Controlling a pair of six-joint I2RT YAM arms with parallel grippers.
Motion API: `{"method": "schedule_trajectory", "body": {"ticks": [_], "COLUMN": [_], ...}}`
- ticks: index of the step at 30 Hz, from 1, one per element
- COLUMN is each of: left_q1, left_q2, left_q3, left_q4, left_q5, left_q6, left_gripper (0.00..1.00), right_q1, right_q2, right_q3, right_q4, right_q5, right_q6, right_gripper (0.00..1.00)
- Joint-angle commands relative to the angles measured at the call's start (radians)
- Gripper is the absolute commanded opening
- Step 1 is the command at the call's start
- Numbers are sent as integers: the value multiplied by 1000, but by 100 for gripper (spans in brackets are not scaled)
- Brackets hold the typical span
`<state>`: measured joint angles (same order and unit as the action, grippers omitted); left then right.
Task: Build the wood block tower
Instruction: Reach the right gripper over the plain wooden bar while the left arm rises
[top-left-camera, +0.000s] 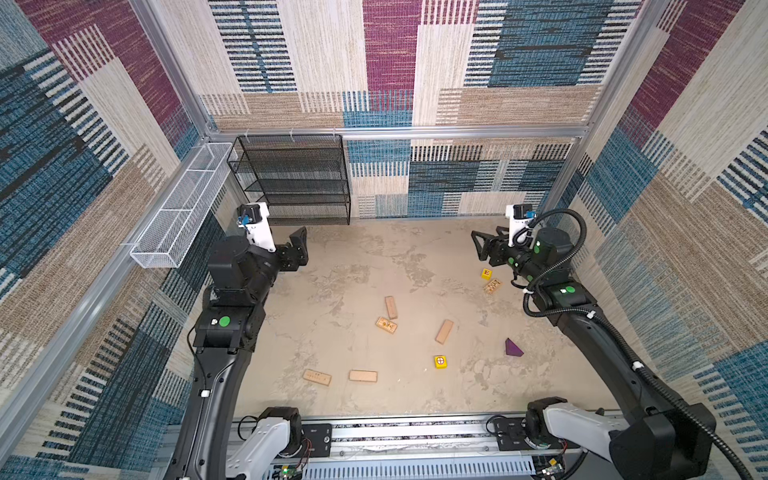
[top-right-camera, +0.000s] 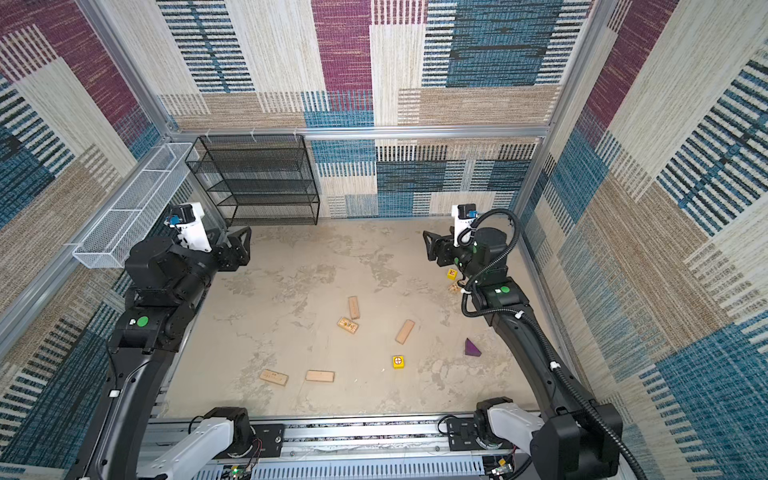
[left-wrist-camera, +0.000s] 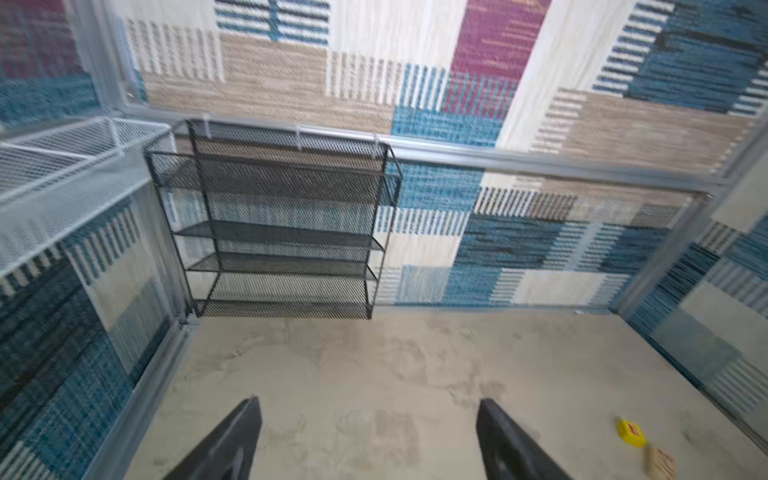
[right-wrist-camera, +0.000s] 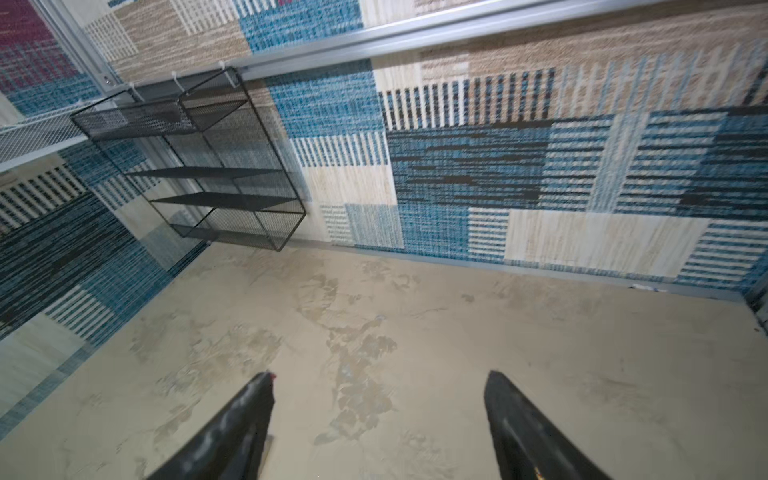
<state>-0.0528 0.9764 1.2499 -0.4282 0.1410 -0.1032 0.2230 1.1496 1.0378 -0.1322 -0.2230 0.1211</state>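
Tower status: there isn't one yet. Every wood block lies loose on the table (top-left-camera: 332, 270), nothing stacked on anything.

In both top views the tan pieces are strewn across the lower middle. A plain plank (top-left-camera: 390, 307) has a printed plank (top-left-camera: 386, 325) right at its lower end, and an angled plank (top-left-camera: 444, 331) lies off to their right. A dotted plank (top-left-camera: 317, 377) and a bare plank (top-left-camera: 363, 376) sit near the bottom. A sixth plank (top-left-camera: 493, 286) lies just beside the yellow E cube (top-left-camera: 486, 273) at middle right, close under the right arm. The crosshair cube (top-left-camera: 441, 361) sits lower right of centre, with the purple wedge (top-left-camera: 513, 348) near it on the right.

The left gripper (left-wrist-camera: 369, 401) and right gripper (right-wrist-camera: 379, 374) both hang at the far side of the table, jaws spread, holding nothing.

So basically square one: the base planks, both cubes and the wedge are all left to place.
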Motion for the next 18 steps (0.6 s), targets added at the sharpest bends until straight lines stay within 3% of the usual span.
{"method": "schedule_trajectory", "body": {"ticks": [1,12,18], "left_q1": [-1,-2,-1], "left_q2": [18,20,72], "left_q3": [14,-229,-271], "left_q4": [-289,-294,-304], "left_q5": [137,108,98], "left_q6": [73,49,47], "left_gripper": [100,99,92], "right_q1": [86,264,328], "right_q2": [-20,58,144], "right_q3": [21,101,163], "right_q4": [-179,-399,-475], "right_q5": [33,162,227], "right_q6": [-6,79,105], "right_gripper": [79,74,72]}}
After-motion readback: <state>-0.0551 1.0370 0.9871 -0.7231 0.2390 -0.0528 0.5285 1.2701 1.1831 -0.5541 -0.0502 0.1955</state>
